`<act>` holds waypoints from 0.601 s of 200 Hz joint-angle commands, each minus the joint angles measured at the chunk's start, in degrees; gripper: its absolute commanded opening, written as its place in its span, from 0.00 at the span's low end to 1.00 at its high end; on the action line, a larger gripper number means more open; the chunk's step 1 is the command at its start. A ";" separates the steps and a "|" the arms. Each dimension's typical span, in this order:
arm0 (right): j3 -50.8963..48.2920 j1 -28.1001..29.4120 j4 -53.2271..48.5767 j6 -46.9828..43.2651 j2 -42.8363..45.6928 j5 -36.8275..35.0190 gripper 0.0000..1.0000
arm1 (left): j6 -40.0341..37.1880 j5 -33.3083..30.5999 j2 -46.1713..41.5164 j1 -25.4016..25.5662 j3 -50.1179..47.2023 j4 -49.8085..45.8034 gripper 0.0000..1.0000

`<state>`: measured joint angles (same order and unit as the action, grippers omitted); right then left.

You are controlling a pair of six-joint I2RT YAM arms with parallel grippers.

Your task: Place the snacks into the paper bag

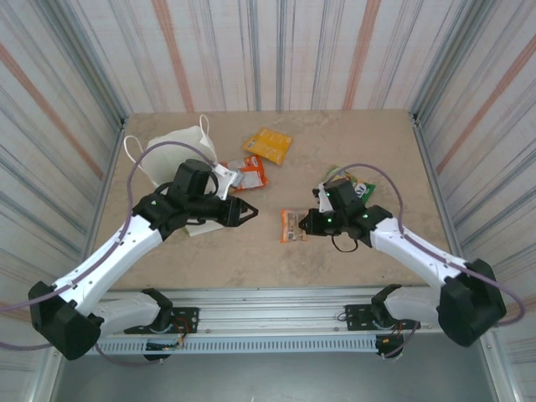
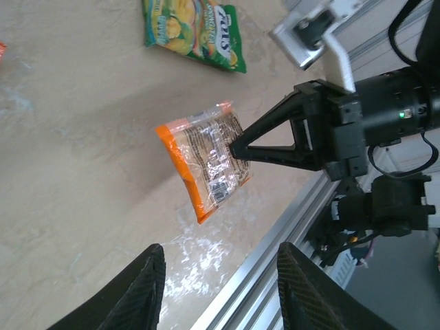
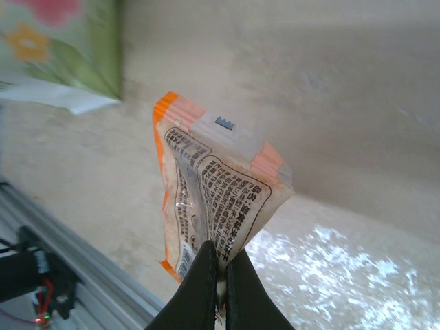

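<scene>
A small orange snack packet with clear printed film (image 1: 290, 225) is held up above mid-table, and my right gripper (image 1: 304, 223) is shut on its right edge. In the right wrist view the fingers (image 3: 221, 278) pinch the packet's (image 3: 216, 196) bottom seam and it stands up from them. Seen from the left wrist, the same packet (image 2: 206, 161) is held by the right gripper (image 2: 234, 148). My left gripper (image 1: 251, 212) is open and holds nothing, pointing right, just left of the packet; its jaws (image 2: 220, 289) stand part open. The flower-print paper bag (image 1: 172, 159) lies at the back left, behind the left arm.
A yellow-orange packet (image 1: 268, 144) lies at the back centre, and a red-orange one (image 1: 249, 172) is beside the bag's mouth. A green-yellow packet (image 2: 196, 31) lies partly under the right arm (image 1: 358, 186). The metal rail (image 1: 268, 310) runs along the near table edge.
</scene>
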<state>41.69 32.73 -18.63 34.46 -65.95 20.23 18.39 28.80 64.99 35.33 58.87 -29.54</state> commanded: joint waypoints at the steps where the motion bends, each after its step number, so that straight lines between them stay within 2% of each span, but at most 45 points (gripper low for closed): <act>1: -0.92 -0.98 8.32 -3.39 5.63 4.52 0.00 | 3.02 4.45 1.11 1.52 -2.18 9.16 0.50; 24: -1.14 -1.61 14.20 -5.05 10.34 6.40 0.00 | 5.05 5.73 2.79 2.20 -3.55 15.44 0.51; 47: -0.91 -2.17 18.00 -6.52 13.35 8.34 0.00 | 5.27 6.19 5.19 2.37 -2.60 17.28 0.51; 120: -0.58 -2.94 23.69 -6.13 14.20 12.69 0.00 | 3.50 11.34 9.26 4.46 1.06 23.03 0.50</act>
<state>41.19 30.24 1.61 29.28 -51.99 30.30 22.55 36.91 74.08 38.98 57.69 -10.98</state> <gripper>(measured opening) 0.063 0.509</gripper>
